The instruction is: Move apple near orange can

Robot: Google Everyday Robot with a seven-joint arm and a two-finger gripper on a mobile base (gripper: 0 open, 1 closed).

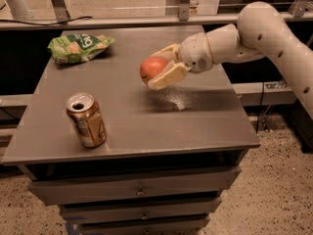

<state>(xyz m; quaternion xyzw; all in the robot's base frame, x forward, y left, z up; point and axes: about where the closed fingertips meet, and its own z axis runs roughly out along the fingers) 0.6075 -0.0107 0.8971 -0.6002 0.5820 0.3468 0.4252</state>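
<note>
**Robot arm holding an apple above a grey table, with an orange can standing apart**

A white robot arm [266,31] is stretching in from the right edge of the camera view. Its thick upper segment is rising from the right, then bending at a rounded joint so that the wrist is pointing left and slightly downward over the table [205,126]. At the end of the wrist, the gripper [157,68] is clamping its two pale fingers [168,76] on the apple [149,67], one finger above and one below. The apple is hanging in the air over the middle of the tabletop, toward the back, and is not touching the surface.

The orange can [86,120] is standing upright near the front left corner of the table, its silver top and opening facing up. It is well apart from the apple, lower and to the left in the view.

A green snack bag [79,47] is lying flat at the back left corner. Drawers [142,190] are showing beneath the tabletop, with small knobs at their centres.
</note>
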